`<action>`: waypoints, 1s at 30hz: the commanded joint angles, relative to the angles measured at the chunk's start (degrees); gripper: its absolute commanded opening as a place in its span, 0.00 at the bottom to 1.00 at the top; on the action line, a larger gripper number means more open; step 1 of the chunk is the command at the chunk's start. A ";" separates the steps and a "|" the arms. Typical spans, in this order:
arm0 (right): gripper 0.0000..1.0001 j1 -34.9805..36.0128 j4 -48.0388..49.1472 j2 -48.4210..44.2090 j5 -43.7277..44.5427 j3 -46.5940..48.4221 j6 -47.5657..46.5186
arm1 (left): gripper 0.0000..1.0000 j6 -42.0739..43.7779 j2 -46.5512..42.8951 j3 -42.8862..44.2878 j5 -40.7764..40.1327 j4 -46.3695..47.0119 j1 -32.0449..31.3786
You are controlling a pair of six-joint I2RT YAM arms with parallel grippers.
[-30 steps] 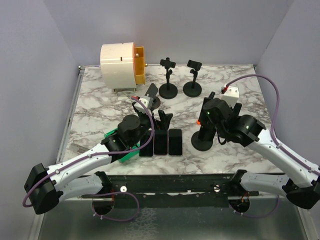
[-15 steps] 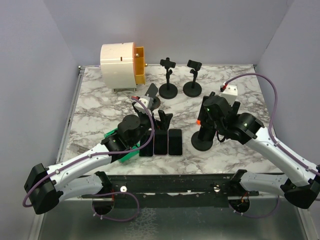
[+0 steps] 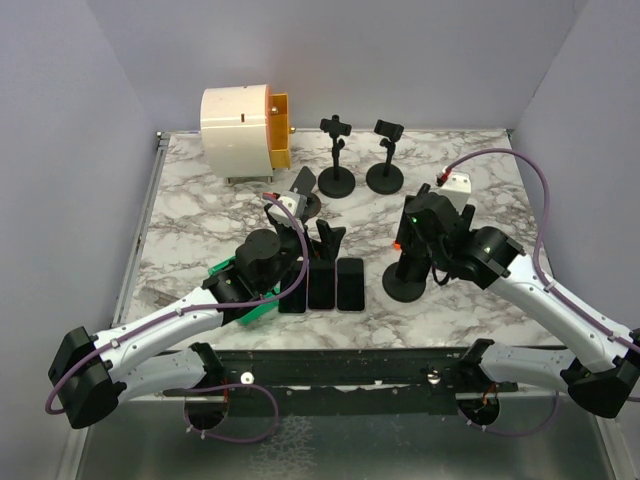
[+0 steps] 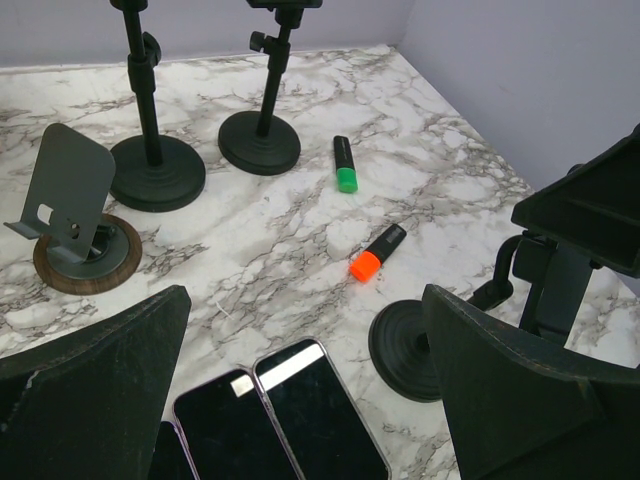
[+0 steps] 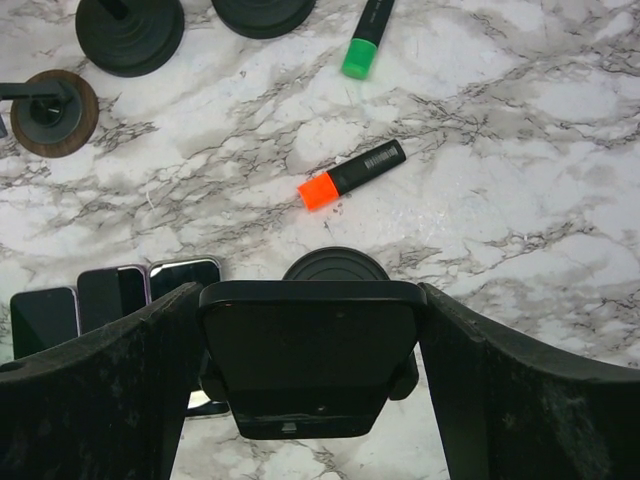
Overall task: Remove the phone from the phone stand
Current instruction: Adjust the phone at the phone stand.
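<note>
Phone [image 5: 310, 350] sits on stand [image 5: 335, 262], seen in right wrist view, while top view hides part of it under wrist. Right gripper [image 5: 310, 300] fingers at both phone edges, clamped or not: cannot tell. Left gripper [image 4: 305, 300] jaws wide apart, empty, over spare phones [image 3: 322, 285] lying flat. Marker [image 5: 350, 172] near stand base

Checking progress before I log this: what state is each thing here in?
mounted phone: clamped in the near stand.
right gripper: jaws against its sides.
left gripper: open, empty.
loose phones: three, flat on table, screens dark.
far stands: two, upright, empty.
tilted stand: empty.
orange highlighter: capped, lying flat.
green highlighter: capped, lying flat.
</note>
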 commanded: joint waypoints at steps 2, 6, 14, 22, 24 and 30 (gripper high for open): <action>0.84 -0.41 1.61 -0.16 -1.22 -0.58 -1.86 | 0.99 -0.55 -0.14 -0.41 0.78 -0.17 0.22; 0.75 -0.41 1.75 0.10 -1.50 0.45 -3.96 | 0.99 -0.55 -0.13 -0.53 0.83 -0.09 0.19; 0.59 -0.41 1.83 1.23 -4.18 4.83 -9.86 | 0.99 -0.55 0.22 -0.52 0.95 -0.08 0.15; 0.55 -0.41 2.56 3.05 -8.03 7.63 -14.26 | 0.99 -0.72 0.34 -0.50 0.91 -0.08 0.22; 0.55 -0.41 2.81 3.51 -8.83 7.96 -14.87 | 0.99 -0.68 0.43 -0.58 0.89 -0.08 0.22; 0.55 -0.37 1.97 5.18 -12.26 10.07 -15.57 | 0.99 -0.55 0.51 -0.56 0.86 -0.16 0.22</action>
